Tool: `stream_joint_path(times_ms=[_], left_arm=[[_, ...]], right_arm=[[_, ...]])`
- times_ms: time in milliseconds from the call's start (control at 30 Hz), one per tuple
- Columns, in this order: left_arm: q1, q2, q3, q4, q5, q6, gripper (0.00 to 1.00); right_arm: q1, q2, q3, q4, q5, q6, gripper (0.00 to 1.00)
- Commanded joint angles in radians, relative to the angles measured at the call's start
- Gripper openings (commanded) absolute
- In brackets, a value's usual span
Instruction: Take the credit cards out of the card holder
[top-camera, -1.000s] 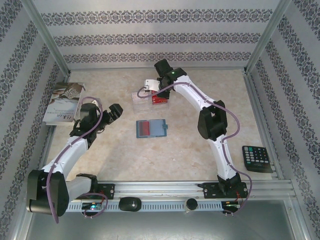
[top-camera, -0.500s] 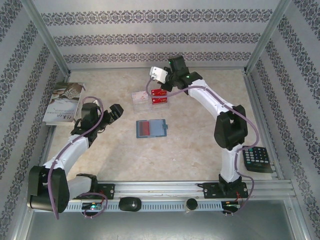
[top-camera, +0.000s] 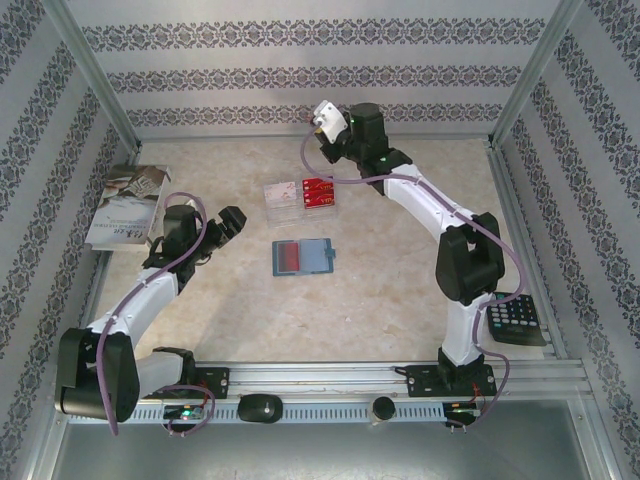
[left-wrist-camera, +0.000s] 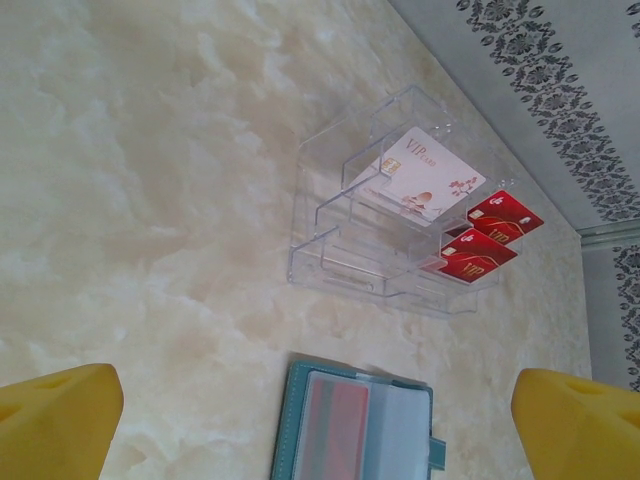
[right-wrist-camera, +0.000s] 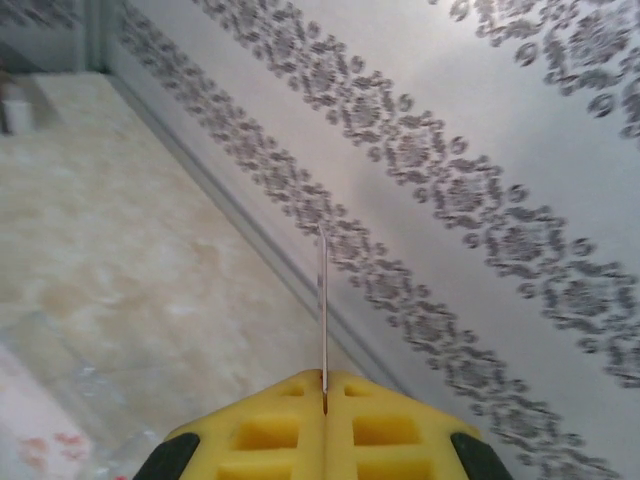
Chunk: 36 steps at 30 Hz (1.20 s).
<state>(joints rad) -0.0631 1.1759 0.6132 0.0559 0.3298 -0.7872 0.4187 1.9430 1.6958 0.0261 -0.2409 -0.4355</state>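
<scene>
The right gripper (right-wrist-camera: 323, 382) was clenched on a thin whitish plastic card (top-camera: 325, 114), held edge-on above the far worktop (top-camera: 400, 290). The left gripper (top-camera: 222, 229) was released, jaws wide. The flat teal-blue folding card holder (top-camera: 302, 256) lay open mid-worktop, a red card (left-wrist-camera: 335, 425) sleeved inside. Beyond it, two red plastic cards (top-camera: 318, 192) rested in a clear plastic tray (top-camera: 283, 195).

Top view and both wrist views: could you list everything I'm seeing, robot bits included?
card holder: one, teal, open, mid-table.
tucked card: one, red, in the holder's left panel.
clear tray: one, transparent, beyond the holder.
red cards: two, red, in the tray.
pale card: one, whitish, in the tray.
held card: one, edge-on, colour unclear, pinched by right gripper.
booklet: one, white, far left.
calculator: one, black, near right.
left gripper: one, yellow, open, left of the holder.
right gripper: one, yellow, shut, by the back wall.
</scene>
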Motion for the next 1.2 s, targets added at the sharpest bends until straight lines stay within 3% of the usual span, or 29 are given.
stream_joint_path(times_ms=[0, 67, 133, 400, 567, 700, 1167], left_arm=[[0.015, 0.012, 0.02, 0.05, 0.012, -0.022, 1.0], [0.015, 0.009, 0.012, 0.059, 0.012, -0.02, 1.0], [0.015, 0.01, 0.008, 0.065, 0.009, -0.017, 1.0], [0.016, 0.042, 0.029, 0.057, 0.003, -0.001, 1.0], [0.014, 0.064, 0.043, 0.056, -0.001, 0.008, 1.0], [0.014, 0.085, 0.054, 0.05, 0.0, 0.015, 1.0], [0.015, 0.104, 0.054, 0.059, 0.003, 0.019, 1.0]], right_arm=[[-0.059, -0.052, 0.015, -0.074, -0.288, -0.007, 0.0], [-0.055, -0.045, 0.035, -0.279, -0.353, -0.219, 0.0], [-0.046, -0.022, 0.064, -0.426, -0.32, -0.351, 0.0], [-0.041, 0.081, 0.224, -0.677, -0.293, -0.525, 0.0], [-0.011, 0.141, 0.236, -0.716, -0.191, -0.596, 0.0], [-0.006, 0.196, 0.304, -0.816, -0.188, -0.623, 0.0], [0.038, 0.26, 0.297, -0.789, -0.054, -0.675, 0.0]])
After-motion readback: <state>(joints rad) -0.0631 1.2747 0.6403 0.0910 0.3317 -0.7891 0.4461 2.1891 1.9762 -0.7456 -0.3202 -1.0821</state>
